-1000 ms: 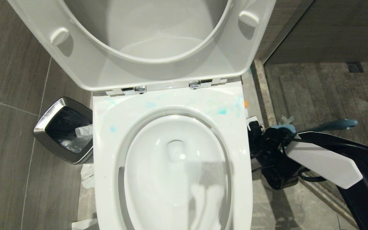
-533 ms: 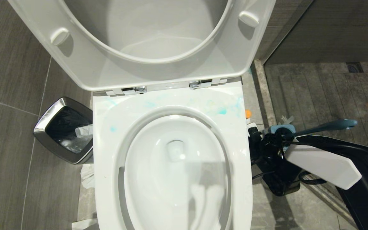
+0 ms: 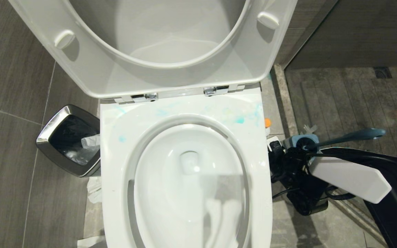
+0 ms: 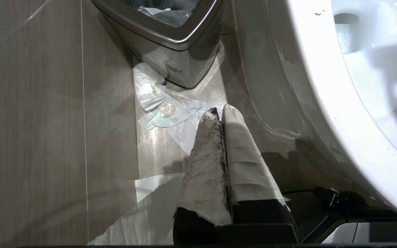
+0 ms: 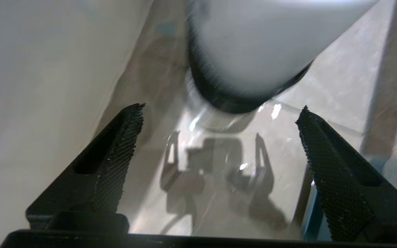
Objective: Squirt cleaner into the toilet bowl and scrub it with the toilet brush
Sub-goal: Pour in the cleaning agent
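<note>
Right hand [image 5: 219,110] is held wide open, gripping nothing, low beside the toilet bowl [image 3: 184,179]; cleaner [image 3: 266,124] and toilet brush [image 3: 350,136] are crowded nearby. Left hand [image 4: 219,115] is kept closed near the waste bin [image 4: 171,31].

Right claw [image 5: 219,137] now wide apart, off cleaner [image 3: 267,123].

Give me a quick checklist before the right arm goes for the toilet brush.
1. Right gripper open: ok, jaws wide, nothing between them.
2. Cleaner bottle released: ok, standing on the floor just ahead.
3. Toilet brush reachable: ok, in its holder behind the right arm.
4. Toilet bowl uncovered: ok, seat and lid raised, blue smears on the rim.
5. Left gripper clear: ok, shut, low by the bin.
</note>
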### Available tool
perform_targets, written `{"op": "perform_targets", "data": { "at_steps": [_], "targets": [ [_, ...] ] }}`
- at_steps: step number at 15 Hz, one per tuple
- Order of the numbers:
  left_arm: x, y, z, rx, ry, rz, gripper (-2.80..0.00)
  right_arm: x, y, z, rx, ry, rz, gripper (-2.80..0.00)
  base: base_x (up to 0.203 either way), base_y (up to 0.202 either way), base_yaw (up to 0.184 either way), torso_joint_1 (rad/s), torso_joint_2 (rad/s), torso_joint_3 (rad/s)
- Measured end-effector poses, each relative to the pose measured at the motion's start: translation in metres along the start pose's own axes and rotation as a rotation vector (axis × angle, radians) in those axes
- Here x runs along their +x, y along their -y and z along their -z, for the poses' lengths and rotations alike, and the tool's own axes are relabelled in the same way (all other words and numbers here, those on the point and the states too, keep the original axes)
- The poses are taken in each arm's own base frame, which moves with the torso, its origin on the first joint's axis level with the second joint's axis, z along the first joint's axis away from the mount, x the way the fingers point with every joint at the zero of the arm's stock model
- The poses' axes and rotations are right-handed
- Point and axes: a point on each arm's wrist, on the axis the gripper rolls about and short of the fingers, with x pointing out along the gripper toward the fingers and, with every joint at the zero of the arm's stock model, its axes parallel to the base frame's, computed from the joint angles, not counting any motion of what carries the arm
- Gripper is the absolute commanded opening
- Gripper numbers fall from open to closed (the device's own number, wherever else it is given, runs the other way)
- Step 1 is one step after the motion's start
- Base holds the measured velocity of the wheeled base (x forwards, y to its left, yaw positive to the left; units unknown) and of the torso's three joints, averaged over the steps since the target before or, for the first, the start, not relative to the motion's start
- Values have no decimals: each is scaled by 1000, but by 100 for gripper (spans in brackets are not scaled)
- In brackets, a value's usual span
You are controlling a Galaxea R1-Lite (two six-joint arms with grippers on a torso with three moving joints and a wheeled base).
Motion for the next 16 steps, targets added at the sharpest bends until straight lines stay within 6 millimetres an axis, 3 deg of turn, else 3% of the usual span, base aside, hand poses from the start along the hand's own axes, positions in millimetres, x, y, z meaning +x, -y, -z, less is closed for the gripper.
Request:
{"op": "perform_targets", "data": {
  "at_steps": [6, 10, 16],
  "targets": [
    [0, 0, 0, 0, 0, 0, -280, 30, 15, 6, -109, 123, -120, 0, 0, 0, 0, 0, 0, 0],
    [0, 0, 0, 0, 0, 0, -280, 50, 18, 2, -128, 209, -100, 0, 0, 0, 0, 0, 0, 0],
    [0, 0, 0, 0, 0, 0, -280, 59, 18, 2, -162, 251, -84, 0, 0, 0, 0, 0, 0, 0]
  ]
}}
